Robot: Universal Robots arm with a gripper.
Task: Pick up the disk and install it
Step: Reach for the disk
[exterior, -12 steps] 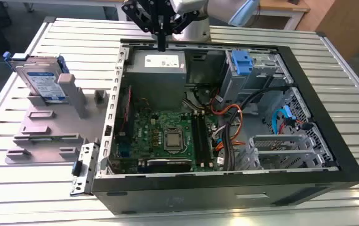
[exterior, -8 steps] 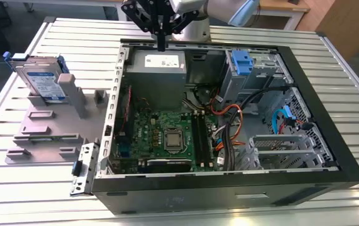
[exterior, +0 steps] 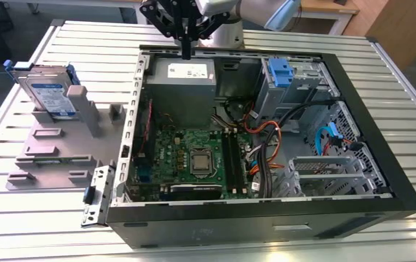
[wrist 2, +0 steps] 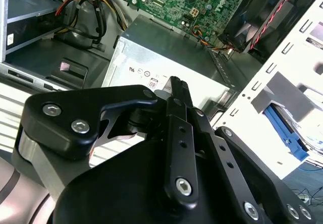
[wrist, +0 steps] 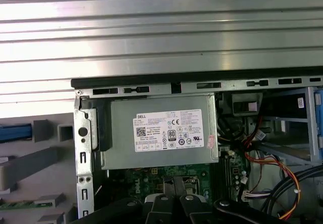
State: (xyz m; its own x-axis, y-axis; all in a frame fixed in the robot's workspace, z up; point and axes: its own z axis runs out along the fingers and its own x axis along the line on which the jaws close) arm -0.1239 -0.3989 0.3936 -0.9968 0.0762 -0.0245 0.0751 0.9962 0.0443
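Biggest thing first: a slatted metal table (exterior: 84, 33) fills most of the exterior view. Sitting on it is an open computer case (exterior: 266, 221), side panel off, taking up the middle and right of the frame, with its near corners in view.

To the exterior view's left of the case is a grey holder (exterior: 48, 147) with slots and posts. Inside the case at the top sits the grey power box (exterior: 179, 93) with its white sticker, and below it is the green board (exterior: 186, 147). A bundle of cables (exterior: 266, 142) hides part of the board's right side.

The disk (exterior: 48, 93) stands on edge in the holder, upper left of the frame, leaning back a little, label facing the camera and its blue bracket along the top. Its bottom end is tucked behind a grey post. It's outside the case and well apart from the arm.

The gripper (exterior: 186, 53) hangs at the top centre, over the case's far wall just above the power box, and the arm above it is cut off. Its jaws look pressed together, pinching nothing. In the second wrist view the gripper (wrist 2: 176, 85) body blocks most of the picture, with the power box (wrist 2: 166, 47) behind its tip. There's a blue latch (exterior: 281, 71) in the drive cage, upper right.
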